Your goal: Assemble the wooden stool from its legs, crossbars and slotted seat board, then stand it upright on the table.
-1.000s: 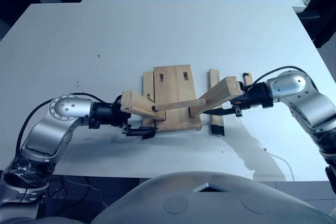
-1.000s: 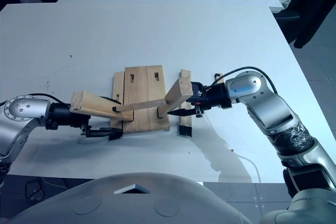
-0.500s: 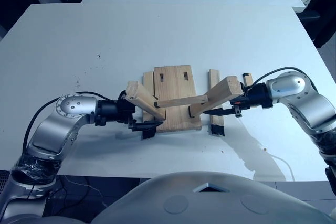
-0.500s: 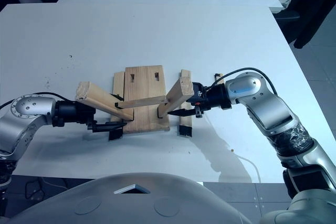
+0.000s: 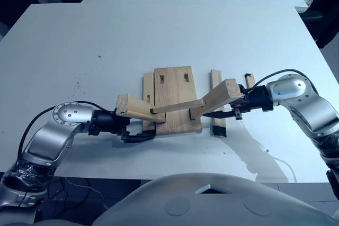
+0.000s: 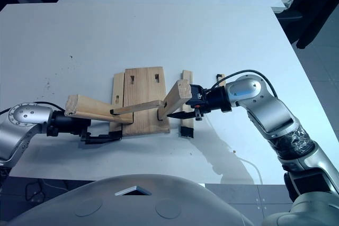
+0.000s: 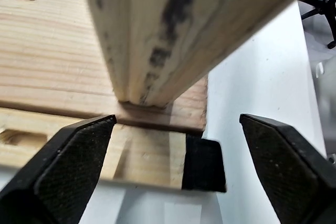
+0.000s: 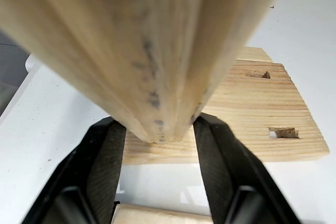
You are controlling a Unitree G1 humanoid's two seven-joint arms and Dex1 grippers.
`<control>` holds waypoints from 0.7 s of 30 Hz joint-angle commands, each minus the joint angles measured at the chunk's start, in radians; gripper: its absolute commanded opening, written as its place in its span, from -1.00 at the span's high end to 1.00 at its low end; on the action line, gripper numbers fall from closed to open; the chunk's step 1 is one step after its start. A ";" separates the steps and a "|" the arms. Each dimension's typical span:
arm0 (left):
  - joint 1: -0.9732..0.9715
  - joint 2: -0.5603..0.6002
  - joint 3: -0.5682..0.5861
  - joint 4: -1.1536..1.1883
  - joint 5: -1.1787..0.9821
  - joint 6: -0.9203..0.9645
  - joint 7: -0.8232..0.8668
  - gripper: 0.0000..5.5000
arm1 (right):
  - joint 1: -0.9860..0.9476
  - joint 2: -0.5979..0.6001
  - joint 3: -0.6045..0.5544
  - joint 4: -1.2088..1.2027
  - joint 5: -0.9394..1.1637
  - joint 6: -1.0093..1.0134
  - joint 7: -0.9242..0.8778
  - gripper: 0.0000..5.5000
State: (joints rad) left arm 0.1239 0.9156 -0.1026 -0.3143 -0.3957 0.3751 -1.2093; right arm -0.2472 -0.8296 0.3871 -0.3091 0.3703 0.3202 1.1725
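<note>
Stage (judged): sub-frame of two legs and one crossbar, standing on the seat board; legs' lower ends set in its near slots.
Left leg [image 5: 135, 110]: slants up toward the robot's left and meets the crossbar partway up.
Crossbar [image 5: 177, 106]: spans the two legs, nearly level, a little higher at the right.
Right leg [image 5: 218, 95]: slants up toward the robot's right.
Right gripper [image 8: 160, 129]: jaws closed on the right leg, a pad pressed to each side face.
Left gripper [image 7: 177, 124]: jaws stand wide. The left leg runs above them, and table shows between the leg and one pad. I see no clamping there.
Seat board [image 5: 174, 86]: flat on the table [image 5: 106, 41], slots at its far end. Its near edge lies under the crossbar.
Loose parts: one piece touching the board's left edge [image 5: 148, 86], and a leg with a dark end just to its right [image 5: 215, 80].
Key relation: the frame's long axis runs across the robot, left to right, while the board's long axis runs away from it. From both sets of jaws the board lies below and beyond.
Nearer arm (judged): each is near its own leg, but only the right has a sure hold.
Risk (judged): the left joint may slip if the frame is moved before the left jaws close.
</note>
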 commanded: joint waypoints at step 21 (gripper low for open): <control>-0.147 0.079 0.519 0.120 -0.525 0.313 -0.108 -0.49 | 0.086 -0.016 0.035 0.016 -0.055 0.054 -0.017 0.27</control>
State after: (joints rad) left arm 0.0519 0.9923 0.3116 -0.1927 -0.7461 0.5739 -1.3288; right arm -0.2211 -0.8281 0.3787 -0.3250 0.3704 0.3209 1.1478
